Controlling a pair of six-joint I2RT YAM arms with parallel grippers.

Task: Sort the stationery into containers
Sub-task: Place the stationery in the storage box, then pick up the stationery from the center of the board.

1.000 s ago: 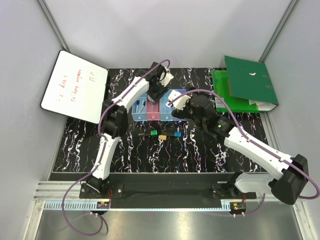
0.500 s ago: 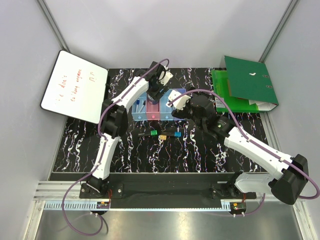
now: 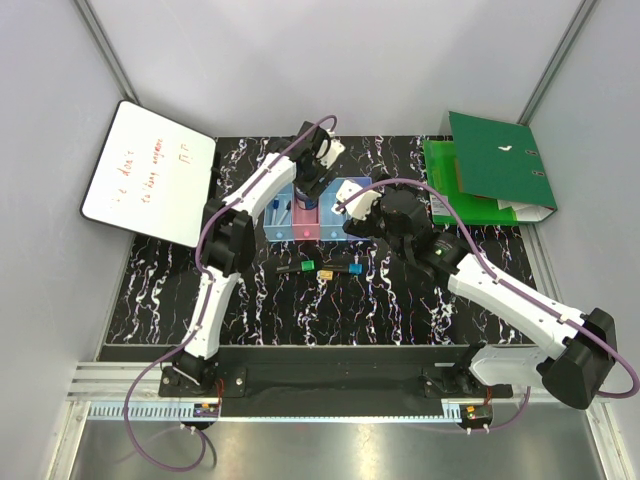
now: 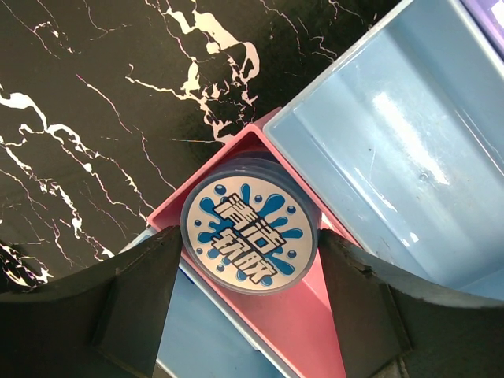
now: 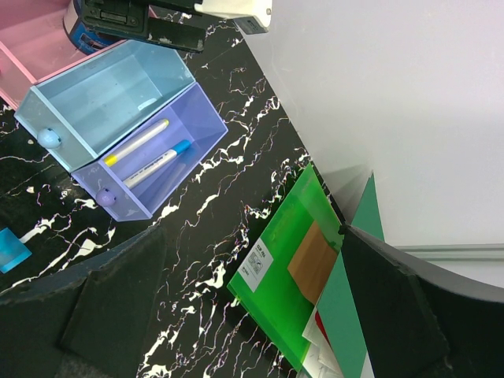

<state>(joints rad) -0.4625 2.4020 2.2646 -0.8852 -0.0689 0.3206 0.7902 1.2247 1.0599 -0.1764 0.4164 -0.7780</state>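
On a black, white-veined marble-pattern tabletop (image 3: 160, 290) a row of four joined translucent plastic bins (image 3: 300, 228) is set out, coloured in order light blue (image 4: 197, 346), pink (image 4: 291, 331), blue (image 4: 394, 150) and purple (image 5: 185, 130). In the far end corner of the pink bin a round squat blue tub (image 4: 249, 234) with a white-and-blue splash label is seen, label upward. Over that bin the left hand (image 4: 249, 299) is held, its two black fingers (image 4: 130, 303) placed at either side of the tub's widest part; whether the tub is pinched or the fingers stand just clear of it cannot be told. Near the purple end of the row the right hand (image 5: 248, 315) is held, its fingers (image 5: 102, 315) spread wide apart. In the purple bin two white markers are laid side by side along its length, listed as a yellow-capped marker (image 5: 135, 143) and a blue-capped marker (image 5: 157, 164). On the tabletop, nearer the arm bases than the bins, a dark marker with a green end (image 3: 295, 268), a small yellow piece (image 3: 323, 273) and a small blue piece (image 3: 356, 269) are spaced in a loose line. At the far left a white whiteboard with red writing (image 3: 150, 175) is placed, and at the far right a large green binder (image 3: 495, 165)
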